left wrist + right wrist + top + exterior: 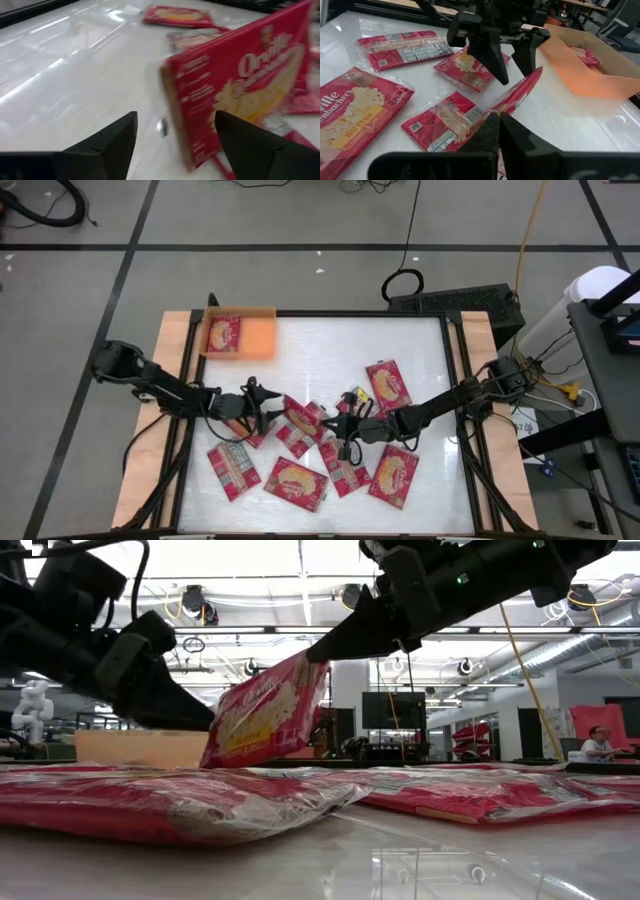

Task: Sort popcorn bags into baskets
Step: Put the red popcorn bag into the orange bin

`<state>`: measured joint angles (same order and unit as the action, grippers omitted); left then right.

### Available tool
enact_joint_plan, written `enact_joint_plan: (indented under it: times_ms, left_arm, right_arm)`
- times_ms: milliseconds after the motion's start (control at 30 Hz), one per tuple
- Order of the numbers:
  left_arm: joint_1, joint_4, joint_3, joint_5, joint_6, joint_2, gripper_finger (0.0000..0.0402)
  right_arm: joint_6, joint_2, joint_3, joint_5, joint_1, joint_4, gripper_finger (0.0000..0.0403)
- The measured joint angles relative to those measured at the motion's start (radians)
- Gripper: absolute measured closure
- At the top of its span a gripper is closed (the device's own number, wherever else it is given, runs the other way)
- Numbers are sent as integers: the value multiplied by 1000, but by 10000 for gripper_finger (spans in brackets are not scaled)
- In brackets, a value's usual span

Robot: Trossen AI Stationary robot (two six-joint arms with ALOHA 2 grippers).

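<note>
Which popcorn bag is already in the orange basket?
The single popcorn bag lying flat in the left half of the orange basket, at the table's far-left corner. All other bags lie on the white tabletop, except the one held up by the right gripper.

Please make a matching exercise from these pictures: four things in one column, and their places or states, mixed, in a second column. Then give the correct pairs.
Things
1. left gripper
2. right gripper
3. orange basket
4. tilted popcorn bag

Places or states
A. at the table's far left corner, one bag inside
B. open, fingers either side of the tilted bag's edge
C. raised on edge between both grippers
D. shut, pinching the tilted bag

Pairs: 1-B, 2-D, 3-A, 4-C
</note>
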<state>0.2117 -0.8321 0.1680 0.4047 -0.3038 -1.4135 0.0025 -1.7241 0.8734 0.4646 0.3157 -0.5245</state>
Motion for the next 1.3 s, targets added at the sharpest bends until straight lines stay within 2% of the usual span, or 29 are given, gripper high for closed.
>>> enact_joint_plan:
  times_ms: [167,267,367,533,567,733,933,1033,1133,1300]
  left_arm:
    - [-45,-134,0,-94,61,-74,145]
    - [-60,-175,0,-156,102,-91,172]
    - [-61,-186,0,-167,130,-91,229]
    - [-60,-200,0,-169,170,-91,366]
    - [-60,-202,0,-169,175,-91,381]
    - [-59,-232,0,-172,201,-89,373]
    - [-59,-225,0,-189,237,-42,390]
    - [-59,-225,0,-192,249,-7,387]
    - [-58,-217,0,-203,250,21,382]
    - [-52,-210,1,-244,246,23,391]
  right_arm:
    - [-19,0,0,-1,0,1,403]
    - [-19,0,0,-2,0,1,403]
    - [-5,0,0,-3,1,2,403]
    - [34,0,0,6,1,4,403]
    - [54,0,0,15,1,4,403]
    - [200,44,6,120,20,59,367]
    - [447,123,170,150,20,517,270]
    - [501,106,282,130,13,661,222]
    - [513,63,365,60,-13,688,184]
    - [445,-9,450,-21,-54,681,160]
